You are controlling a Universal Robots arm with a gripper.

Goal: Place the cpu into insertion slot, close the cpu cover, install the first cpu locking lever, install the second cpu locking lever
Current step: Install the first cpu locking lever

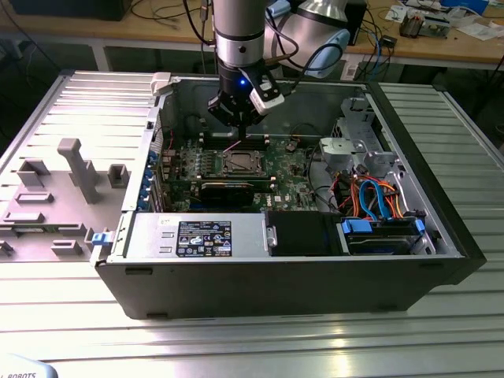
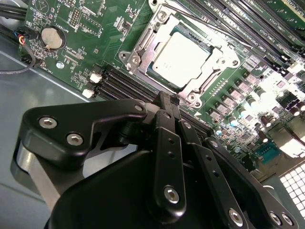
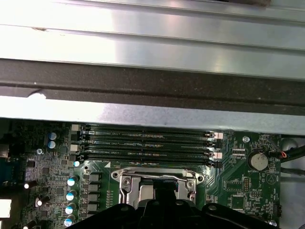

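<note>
Ribbed silver-grey metal table (image 1: 472, 142) of long aluminium slats, catching glare along its near edge. Resting on it, an open black computer case (image 1: 276, 283). On the exterior view's left of the case, a grey moulded plastic fixture tray (image 1: 47, 213) with upright blocks. Behind the case, a long pale wooden workbench (image 1: 465, 47) strewn with cables and papers; dark floor shadow beneath that bench

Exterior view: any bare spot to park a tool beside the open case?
Bare ribbed metal tabletop in front of the black computer case, and to its right. The grey fixture tray on the left is crowded; inside, the green motherboard is packed.
</note>
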